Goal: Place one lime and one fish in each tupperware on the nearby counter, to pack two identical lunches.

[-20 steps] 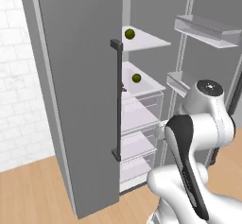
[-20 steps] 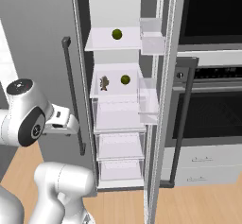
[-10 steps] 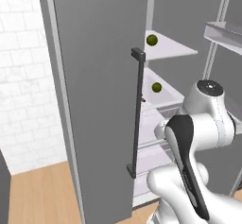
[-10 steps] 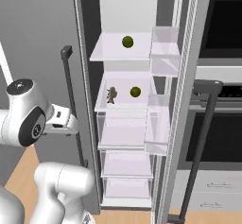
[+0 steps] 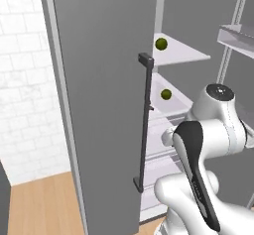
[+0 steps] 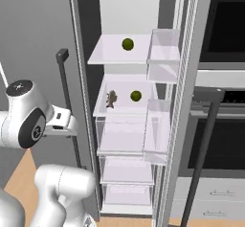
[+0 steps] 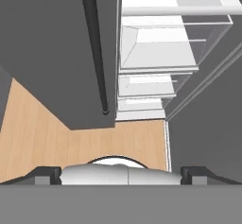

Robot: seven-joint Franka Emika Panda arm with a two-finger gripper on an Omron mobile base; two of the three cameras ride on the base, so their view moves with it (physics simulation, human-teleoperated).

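Jaws stand wide apart with nothing between them, the gripper showing its two dark fingertips far to either side at the bottom of the hand view, pointing down at the wooden floor in front of an open fridge. Just ahead of the hand hangs the fridge's closed grey door with its long dark handle; beside that, the open compartment shows clear drawers stacked one under another.

On the middle glass shelf a small grey-brown fish lies to the left of a lime, the two near but apart. A second lime sits alone on the top shelf, about at its middle. Clear door bins hang on the opened door to the right of the shelves, and a dark wall oven with a bar handle stands beyond.
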